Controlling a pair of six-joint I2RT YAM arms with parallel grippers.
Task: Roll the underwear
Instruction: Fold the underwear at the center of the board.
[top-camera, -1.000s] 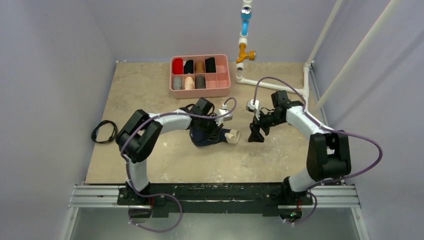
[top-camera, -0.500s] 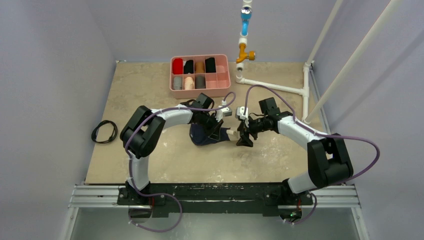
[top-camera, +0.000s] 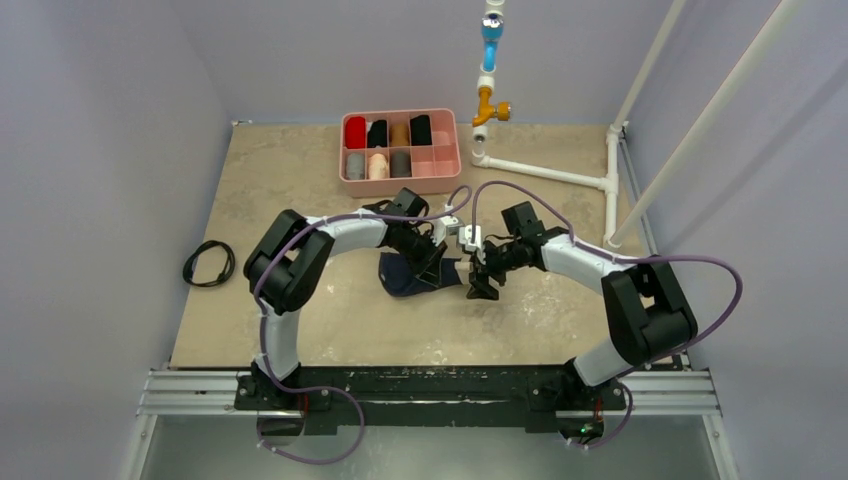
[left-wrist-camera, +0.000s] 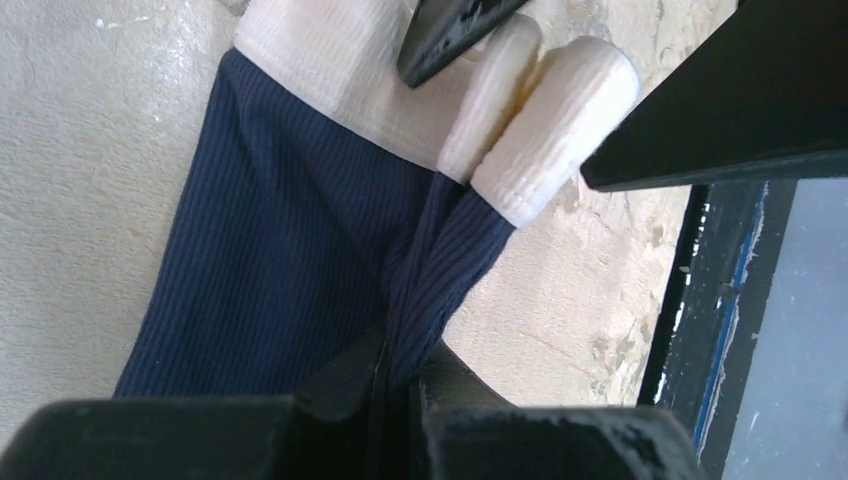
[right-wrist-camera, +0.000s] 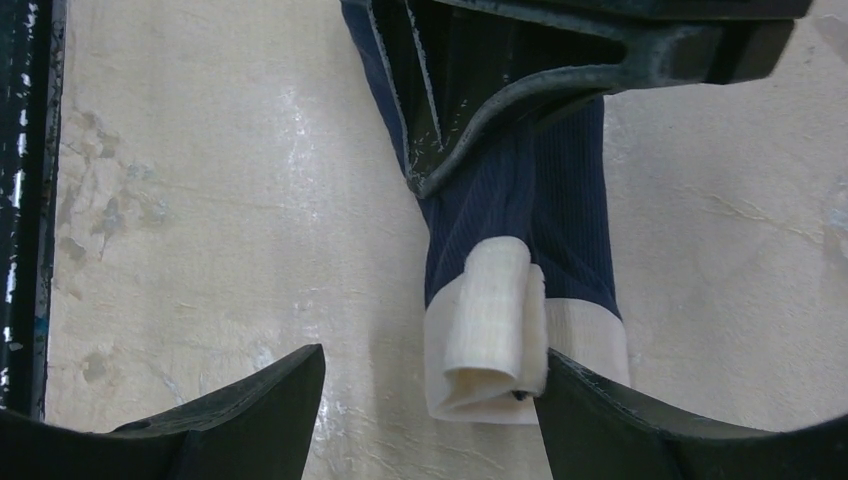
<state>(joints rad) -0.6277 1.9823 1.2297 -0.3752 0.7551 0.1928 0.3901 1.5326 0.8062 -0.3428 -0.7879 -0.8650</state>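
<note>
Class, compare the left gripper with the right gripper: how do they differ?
The left gripper is shut, the right gripper open. The left gripper pinches the underwear by its navy fabric; the right gripper holds nothing, bracketing the cream band. Both are black.

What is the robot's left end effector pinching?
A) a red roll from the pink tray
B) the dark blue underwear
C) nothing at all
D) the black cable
B: the left wrist view shows the left end effector shut on a bunched fold of the dark blue underwear.
</note>
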